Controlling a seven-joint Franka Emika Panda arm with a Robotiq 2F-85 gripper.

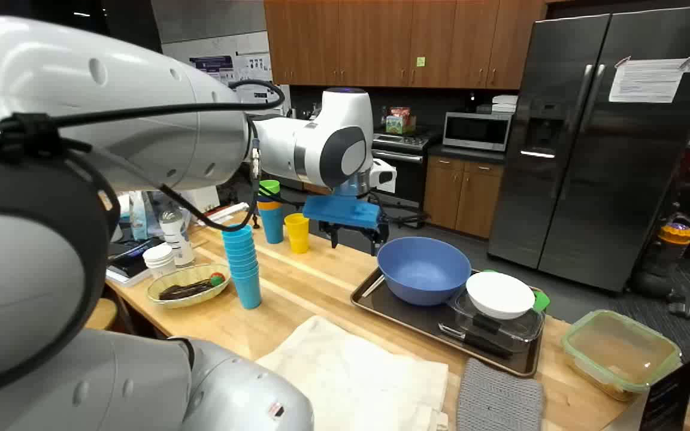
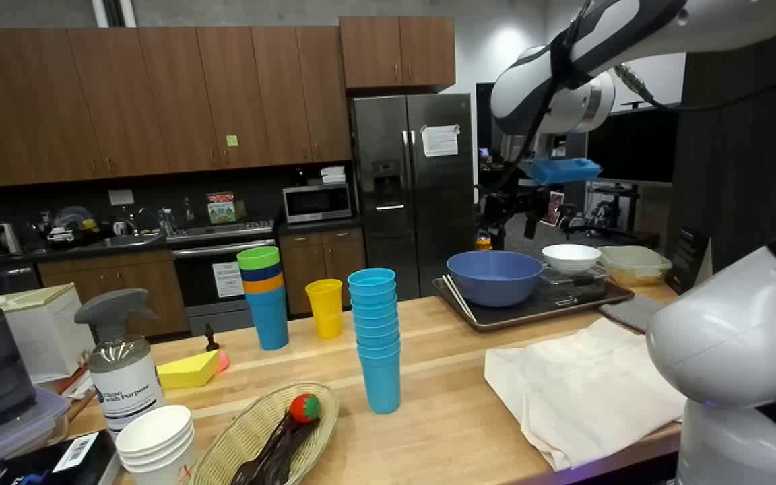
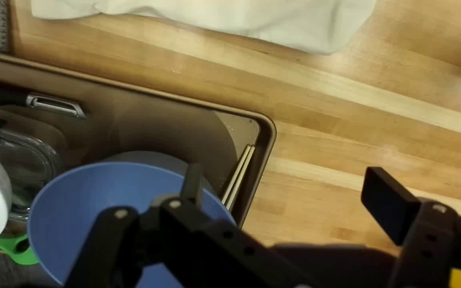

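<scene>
My gripper point(image 1: 354, 240) hangs above the table, its fingers wide apart and nothing between them. In the wrist view one of its fingers point(image 3: 192, 184) overlaps the rim of a blue bowl point(image 3: 106, 196), while the other stands over bare wood. The bowl point(image 1: 423, 269) is nearest the gripper and rests on a dark baking tray point(image 1: 405, 317); touching cannot be made out. Two pale chopsticks point(image 3: 238, 176) lie along the tray's end. Beside the bowl, a white bowl point(image 1: 499, 295) sits on a clear lidded container point(image 1: 501, 332). A yellow cup point(image 1: 297, 233) stands on the gripper's far side from the tray.
Blue cups point(image 2: 380, 343) form a tall stack near a multicoloured cup stack point(image 2: 265, 296). A wicker basket point(image 2: 226, 431) holds dark utensils and a strawberry. Cream cloth point(image 1: 357, 377), a grey mat point(image 1: 498, 395) and a green-rimmed container point(image 1: 620, 350) also lie on the table.
</scene>
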